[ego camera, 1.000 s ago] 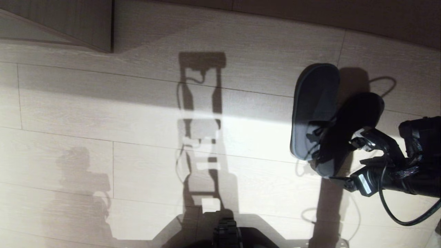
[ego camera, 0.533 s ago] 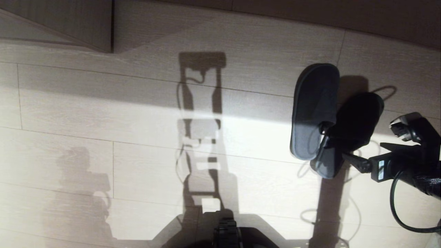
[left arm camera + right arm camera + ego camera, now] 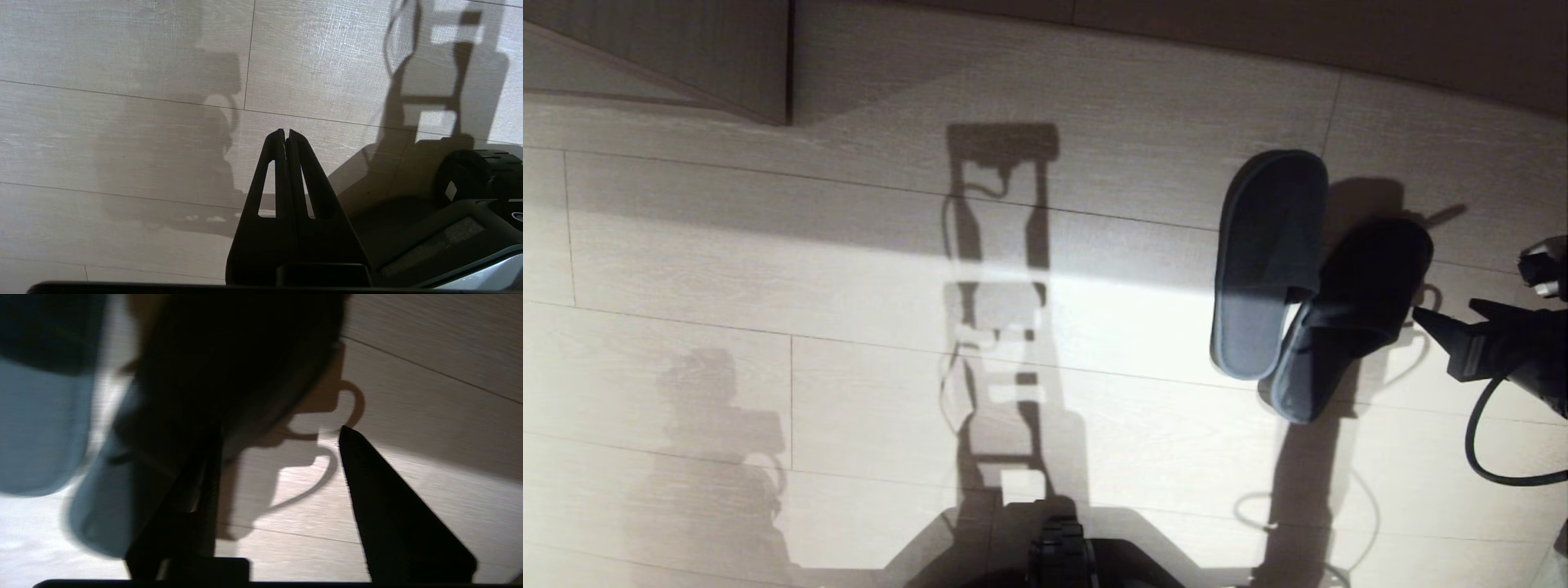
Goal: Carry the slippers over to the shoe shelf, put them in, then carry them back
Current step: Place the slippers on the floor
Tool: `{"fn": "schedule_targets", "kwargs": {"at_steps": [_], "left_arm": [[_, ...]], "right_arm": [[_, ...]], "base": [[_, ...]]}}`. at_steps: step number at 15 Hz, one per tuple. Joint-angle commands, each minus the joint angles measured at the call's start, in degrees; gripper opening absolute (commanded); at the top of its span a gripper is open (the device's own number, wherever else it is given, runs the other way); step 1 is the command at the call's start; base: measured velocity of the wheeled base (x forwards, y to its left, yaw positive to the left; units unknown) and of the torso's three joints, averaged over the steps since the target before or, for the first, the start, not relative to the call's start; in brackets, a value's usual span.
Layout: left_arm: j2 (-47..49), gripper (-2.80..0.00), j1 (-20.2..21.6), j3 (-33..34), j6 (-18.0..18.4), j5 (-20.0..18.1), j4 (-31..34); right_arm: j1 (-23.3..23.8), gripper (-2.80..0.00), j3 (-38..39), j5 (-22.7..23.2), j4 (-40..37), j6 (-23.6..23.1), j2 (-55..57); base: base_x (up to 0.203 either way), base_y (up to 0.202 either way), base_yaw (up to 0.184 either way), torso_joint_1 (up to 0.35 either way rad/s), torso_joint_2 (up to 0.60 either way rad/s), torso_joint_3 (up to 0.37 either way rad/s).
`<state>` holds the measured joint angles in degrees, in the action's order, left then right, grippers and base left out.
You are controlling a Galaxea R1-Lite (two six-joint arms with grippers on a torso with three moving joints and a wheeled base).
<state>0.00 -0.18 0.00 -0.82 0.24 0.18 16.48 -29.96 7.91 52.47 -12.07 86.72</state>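
Floor (image 3: 768,245): pale wood-grain planks with thin seams, crossed by a bright band of light and by long shadows of the robot's frame and cables.
Cabinet corner (image 3: 727,57): darker wood-grain board, far up and well to the left of the slippers.
Slippers (image 3: 1307,286): dark blue-grey pair lying flat on the floor, toes pointing away from the robot; the right one overlaps the heel edge of the left one and sits slightly nearer the robot.
Shoe shelf: cannot tell whether any part shows.
Right gripper (image 3: 282,449): just right of the slippers, fingers spread apart, holding nothing; one dark finger (image 3: 1441,327) points at the right slipper's side.
Left gripper (image 3: 286,134): well left of the slippers, high over bare floor, fingers pressed together, empty.
Robot base (image 3: 1062,555): dark, nearest edge, well left of the slippers.
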Motion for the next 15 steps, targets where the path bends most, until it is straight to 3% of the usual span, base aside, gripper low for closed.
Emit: {"fn": "schedule_targets", "kwargs": {"at_steps": [1,4,6,8,12,15], "left_arm": [[0.0,-2.80,0.0,0.1,0.0,0.0,0.0],[0.0,-2.80,0.0,0.1,0.0,0.0,0.0],[-0.1,-2.80,0.0,0.1,0.0,0.0,0.0],[0.0,-2.80,0.0,0.1,0.0,0.0,0.0],[0.0,-2.80,0.0,0.1,0.0,0.0,0.0],[0.0,-2.80,0.0,0.1,0.0,0.0,0.0]], "right_arm": [[3.7,-2.80,-0.7,0.0,2.4,-0.7,5.3],[8.0,-2.80,-1.0,-0.1,6.1,-6.5,11.0],[8.5,-2.80,-0.3,-0.2,14.6,-9.4,16.8],[5.6,-2.80,0.1,-0.1,19.6,-8.9,19.5],[-1.5,-2.80,-1.2,-0.5,19.8,-6.4,21.9],[-3.1,-2.80,-5.6,-0.7,19.6,-6.1,22.1]], "base": [[0.000,0.000,0.000,0.000,0.00,0.000],[0.000,0.000,0.000,0.000,0.00,0.000],[0.000,0.000,0.000,0.000,0.00,0.000],[0.000,0.000,0.000,0.000,0.00,0.000],[0.000,0.000,0.000,0.000,0.00,0.000],[0.000,0.000,0.000,0.000,0.00,0.000]]}}
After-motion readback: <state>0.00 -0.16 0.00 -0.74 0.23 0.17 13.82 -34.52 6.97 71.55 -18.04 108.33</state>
